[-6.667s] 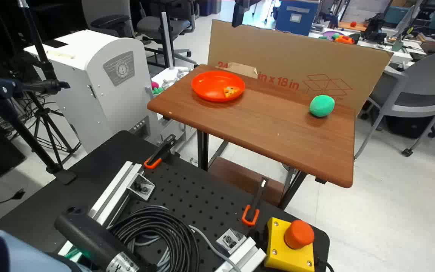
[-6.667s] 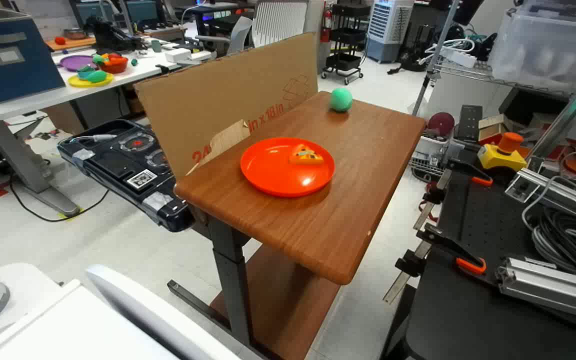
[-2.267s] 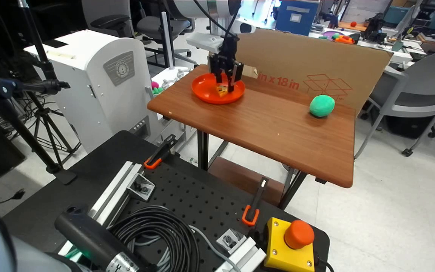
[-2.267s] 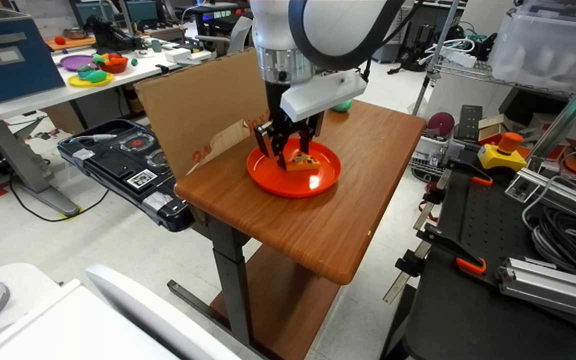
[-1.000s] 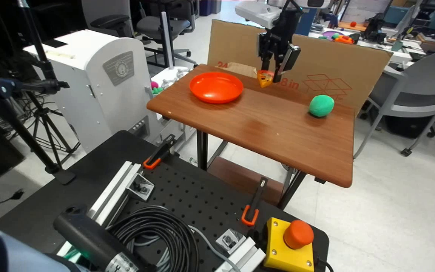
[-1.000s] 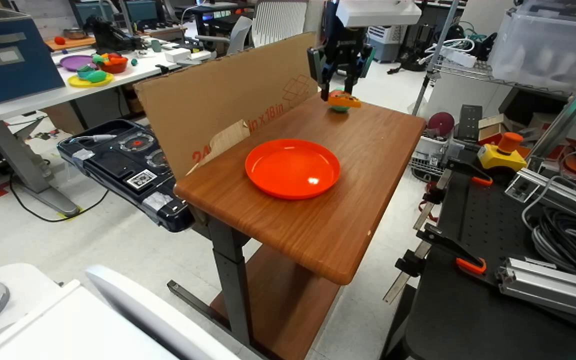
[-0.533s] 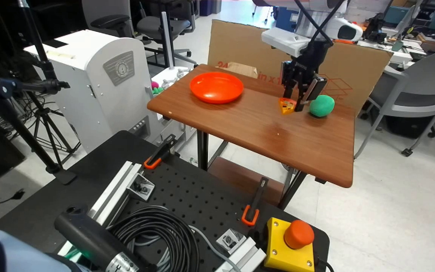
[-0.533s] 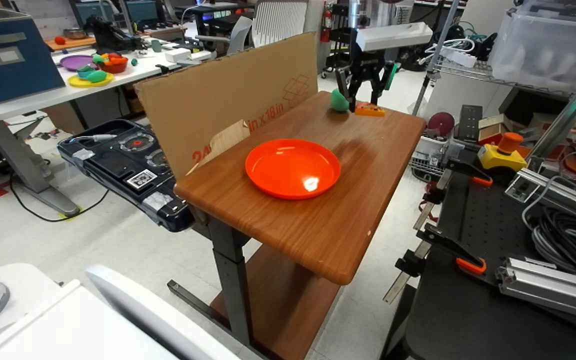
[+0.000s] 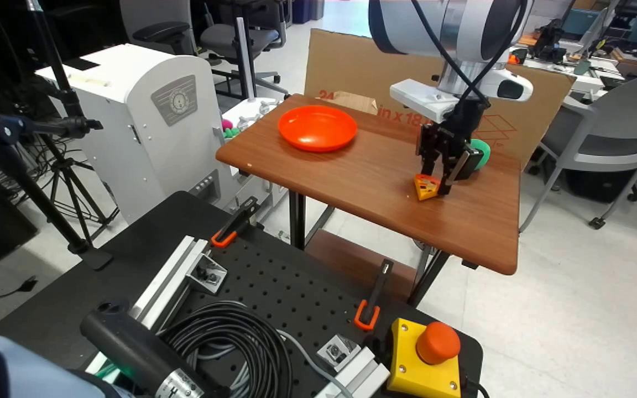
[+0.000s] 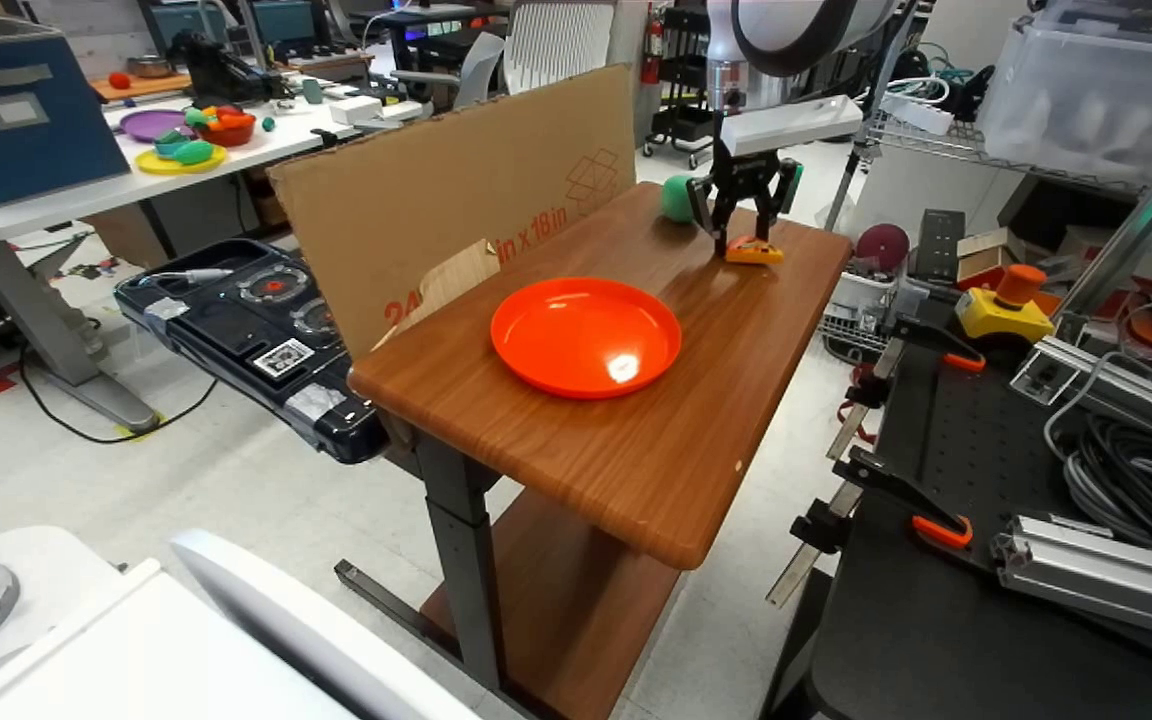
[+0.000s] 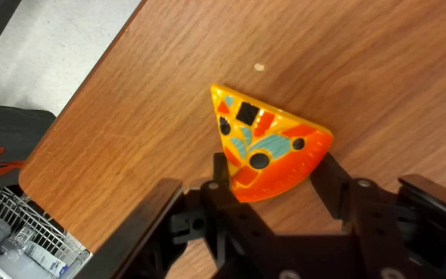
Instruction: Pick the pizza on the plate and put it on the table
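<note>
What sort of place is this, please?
Most likely a robotics lab: a robot arm hangs over a wooden table, and nearby are a coil of cables and a yellow box with an orange button.

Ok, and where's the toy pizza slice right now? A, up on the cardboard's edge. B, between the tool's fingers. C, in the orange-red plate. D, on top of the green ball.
B: the wrist view shows the pizza slice between the fingers of the tool, brown tabletop beneath it, away from the plate.
</note>
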Action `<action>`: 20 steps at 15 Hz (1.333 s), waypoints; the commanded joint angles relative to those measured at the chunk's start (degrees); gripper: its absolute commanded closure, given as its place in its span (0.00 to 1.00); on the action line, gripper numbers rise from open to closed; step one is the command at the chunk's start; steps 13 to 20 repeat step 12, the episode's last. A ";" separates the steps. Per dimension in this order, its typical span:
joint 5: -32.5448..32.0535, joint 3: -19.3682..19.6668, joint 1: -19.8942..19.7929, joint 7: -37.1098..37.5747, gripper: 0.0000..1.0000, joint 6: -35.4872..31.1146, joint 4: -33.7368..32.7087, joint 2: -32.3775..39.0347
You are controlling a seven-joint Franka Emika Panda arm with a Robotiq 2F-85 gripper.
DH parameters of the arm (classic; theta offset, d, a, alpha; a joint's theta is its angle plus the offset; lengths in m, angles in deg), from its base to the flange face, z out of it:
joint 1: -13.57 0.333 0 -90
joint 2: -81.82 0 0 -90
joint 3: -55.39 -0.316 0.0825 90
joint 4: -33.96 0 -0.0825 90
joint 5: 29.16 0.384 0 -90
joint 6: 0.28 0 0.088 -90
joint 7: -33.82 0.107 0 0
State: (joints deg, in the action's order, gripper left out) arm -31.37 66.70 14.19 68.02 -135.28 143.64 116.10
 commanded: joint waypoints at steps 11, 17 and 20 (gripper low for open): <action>-0.84 -1.01 2.24 -0.14 0.00 0.27 8.75 -10.64; -0.89 -1.12 2.32 -0.11 0.00 0.27 9.69 -11.91; -0.89 -1.12 2.32 -0.11 0.00 0.27 9.69 -11.91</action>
